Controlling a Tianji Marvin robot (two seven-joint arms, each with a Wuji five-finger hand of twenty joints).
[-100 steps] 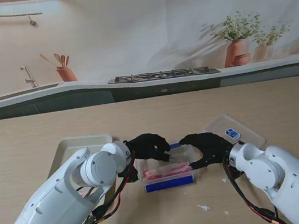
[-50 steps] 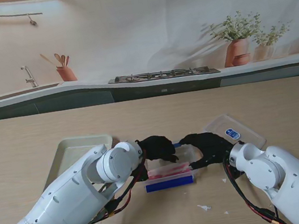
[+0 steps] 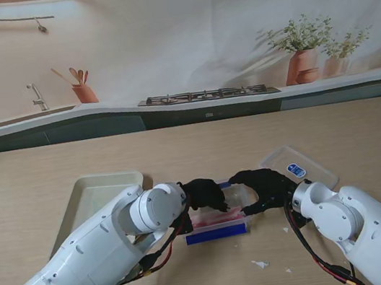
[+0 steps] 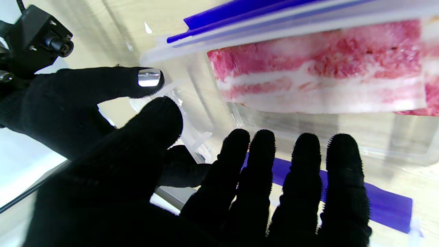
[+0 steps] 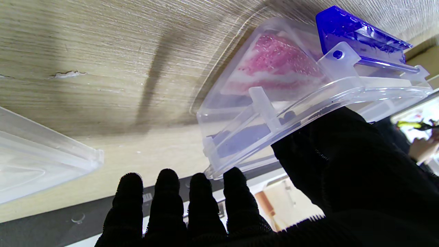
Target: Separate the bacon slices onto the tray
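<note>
A clear plastic container point(image 3: 237, 194) with blue clips point(image 3: 216, 232) sits mid-table and holds pink, white-streaked bacon slices point(image 3: 214, 217). My left hand point(image 3: 205, 193) hovers over the container's far left part with its fingers spread and nothing in them. The left wrist view shows the bacon point(image 4: 319, 65) just past those fingertips point(image 4: 260, 144). My right hand point(image 3: 260, 188) wraps the container's right end. Its thumb lies against the rim point(image 5: 308, 92), and its fingers point(image 5: 202, 199) reach past the corner. The cream tray point(image 3: 100, 190) lies to the left, partly hidden by my left arm.
The container's clear lid point(image 3: 298, 167) with a blue sticker lies to the right of my right hand. Small white scraps point(image 3: 260, 264) lie on the wooden table nearer to me. A sink and a stove line the counter behind the table.
My left hand has moved down, over the container's left part, toward the bacon. The right hand and the container have stayed put.
</note>
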